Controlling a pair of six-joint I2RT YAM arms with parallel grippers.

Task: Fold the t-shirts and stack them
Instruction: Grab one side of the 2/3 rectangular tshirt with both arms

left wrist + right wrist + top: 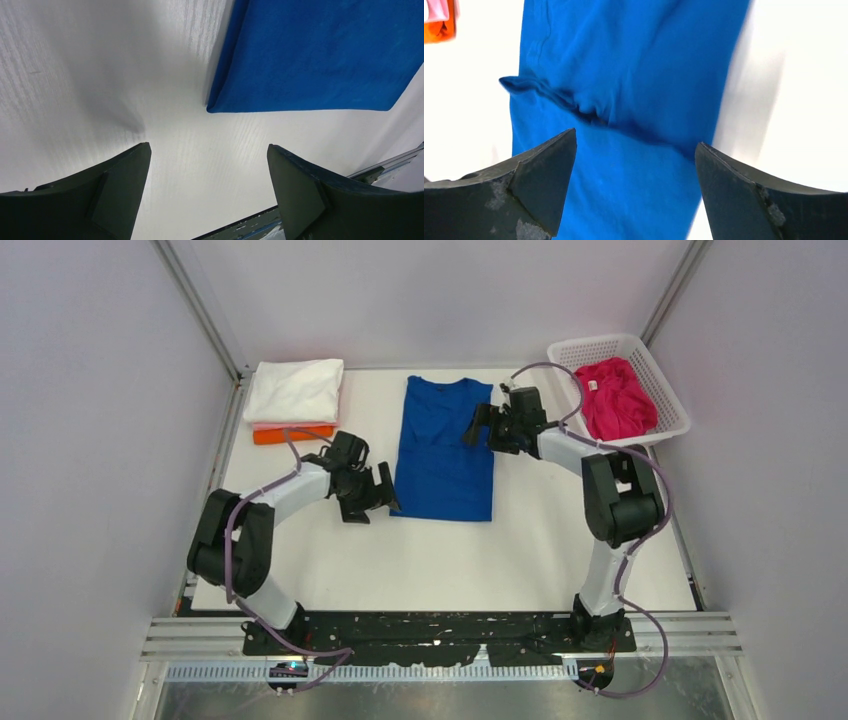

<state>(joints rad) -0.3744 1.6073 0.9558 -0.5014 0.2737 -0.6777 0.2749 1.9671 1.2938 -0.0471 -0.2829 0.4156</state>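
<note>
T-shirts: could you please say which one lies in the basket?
The magenta t-shirt, crumpled in the white basket; the blue t-shirt lies flat, the others in a stack.

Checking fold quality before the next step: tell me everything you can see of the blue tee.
The blue tee is soft royal-blue cloth, its sleeves folded in to make a long rectangle. It lies flat mid-way across the table, collar toward the far edge. A creased ridge crosses it partway down. The left gripper is open just off its near left corner, not touching. The right gripper is open over its far right part; contact cannot be told.
</note>
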